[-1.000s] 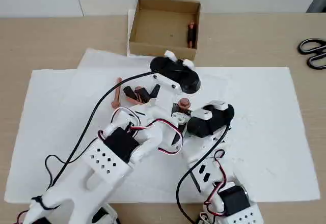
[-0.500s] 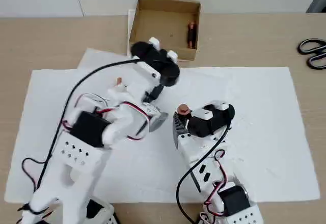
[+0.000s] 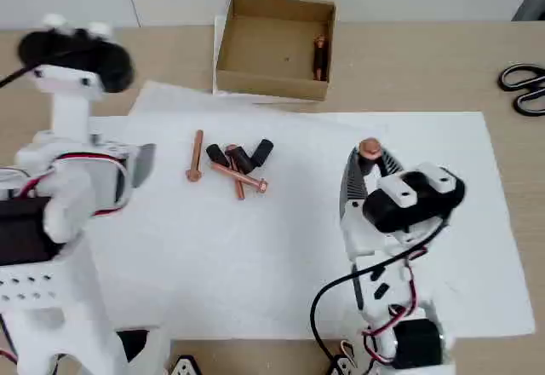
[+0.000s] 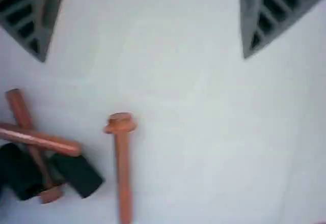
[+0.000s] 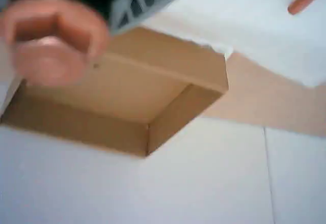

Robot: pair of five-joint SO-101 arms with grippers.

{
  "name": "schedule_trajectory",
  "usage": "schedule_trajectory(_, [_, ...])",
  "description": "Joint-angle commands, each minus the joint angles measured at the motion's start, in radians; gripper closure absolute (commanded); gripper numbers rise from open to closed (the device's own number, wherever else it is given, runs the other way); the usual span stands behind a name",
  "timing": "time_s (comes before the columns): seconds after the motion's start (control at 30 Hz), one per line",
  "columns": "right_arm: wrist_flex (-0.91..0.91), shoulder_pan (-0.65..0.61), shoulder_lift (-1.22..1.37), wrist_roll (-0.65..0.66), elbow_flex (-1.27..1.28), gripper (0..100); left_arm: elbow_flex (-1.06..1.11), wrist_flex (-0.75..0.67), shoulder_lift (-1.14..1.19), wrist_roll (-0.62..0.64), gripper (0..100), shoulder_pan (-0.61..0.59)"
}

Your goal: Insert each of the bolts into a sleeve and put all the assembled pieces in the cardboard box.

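The cardboard box [image 3: 228, 51] stands at the back with one assembled bolt and sleeve [image 3: 319, 56] inside, by its right wall. On the white paper lie a lone copper bolt [image 3: 197, 155], crossed bolts [image 3: 242, 179] and black sleeves [image 3: 243, 158]. My left gripper [image 3: 129, 170] hangs open at the left, apart from them; its wrist view shows the lone bolt [image 4: 121, 165], the crossed bolts [image 4: 38, 140] and a sleeve [image 4: 77, 174]. My right gripper [image 3: 366, 164] is shut on a bolt [image 3: 370, 147], head up, to the right of the pile. Its blurred head [image 5: 51, 46] sits before the box [image 5: 127, 96]; whether a sleeve is on it I cannot tell.
Black scissors [image 3: 521, 88] lie at the far right on the bare wooden table [image 3: 426, 60]. The white paper [image 3: 255, 264] covers the middle, with free room between the arms and in front of the pile.
My left arm has swung from beside the right gripper back to the far left, uncovering the bolts and sleeves. The right gripper has moved right and farther back, still holding its bolt.
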Motion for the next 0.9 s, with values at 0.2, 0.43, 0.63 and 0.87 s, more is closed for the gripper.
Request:
schedule_trajectory(0.2, [-0.15, 0.008, 0.769, 0.02, -0.701, 99.5, 0.021, 0.021, -0.012, 0.002, 77, -0.23])
schedule_trajectory(0.43, [-0.26, 0.01, 1.461, 0.018, -1.114, 99.5, 0.077, 0.021, -0.012, 0.002, 77, -0.259])
schedule_trajectory(0.63, [-0.404, -0.004, 1.949, 0.018, -1.427, 99.5, 0.137, 0.02, -0.046, 0.002, 77, -0.259])
schedule_trajectory(0.87, [-0.473, -0.024, 2.347, 0.02, -1.777, 99.5, 0.214, 0.02, -0.219, 0.0, 77, -0.255])
